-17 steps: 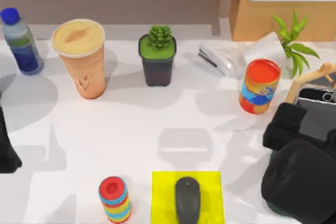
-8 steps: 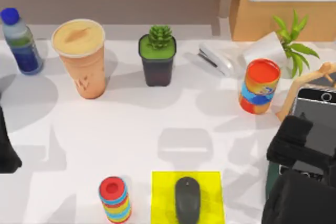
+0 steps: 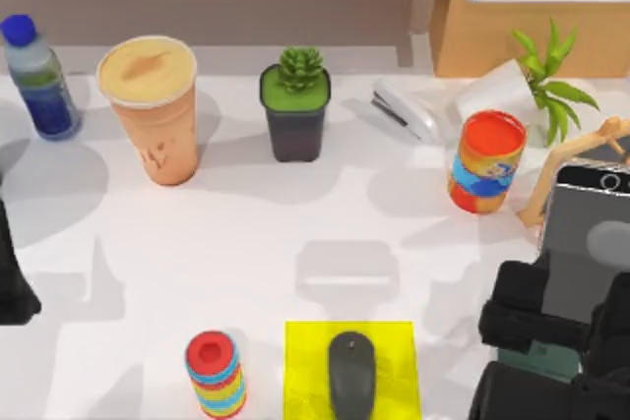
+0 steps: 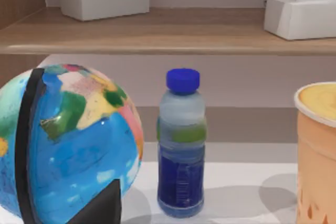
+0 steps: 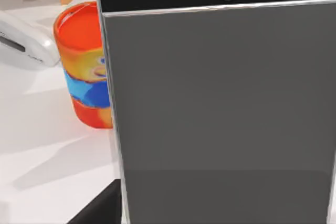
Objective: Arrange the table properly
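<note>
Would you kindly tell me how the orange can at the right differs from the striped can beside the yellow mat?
The orange, blue-banded can stands at the top view's right, near the white stapler; the rainbow-striped, red-topped can stands at the front, left of the yellow mat. The orange one looks broader. Both stand upright on the white table.

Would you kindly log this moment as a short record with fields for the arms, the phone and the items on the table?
surface: white table
right arm: low at the table's right edge, right gripper holding the phone
phone: dark screen, held in the right gripper
left arm: parked at the left edge
back row: water bottle, drink cup, potted succulent, stapler, orange can
front: striped can, mouse on yellow mat
beside the bottle: globe
</note>
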